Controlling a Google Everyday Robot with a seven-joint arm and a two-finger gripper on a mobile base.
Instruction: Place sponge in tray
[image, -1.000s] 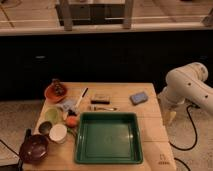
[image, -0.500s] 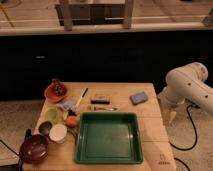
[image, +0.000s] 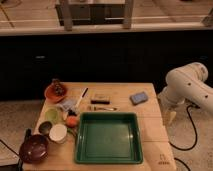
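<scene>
On table (image: 150, 109): tray (image: 106, 116), sponge (image: 139, 97); pincer (image: 171, 118) beside

Wooden table (image: 151, 131), tray (image: 107, 140) on front half near front edge, empty inside. Sponge (image: 139, 97) lies flat twd back-right corner, apart from tray. Small dark block (image: 100, 97) at back-centre, thin utensil (image: 103, 108) just in front of it. Left edge: orange bowl (image: 54, 93) w/ smth dark in it, green bowl (image: 52, 115), white round cup (image: 58, 133); maroon bowl (image: 33, 148) at front-left corner. White arm off right edge, gripper (image: 170, 117) pointing down beside that edge, not touching sponge.
</scene>
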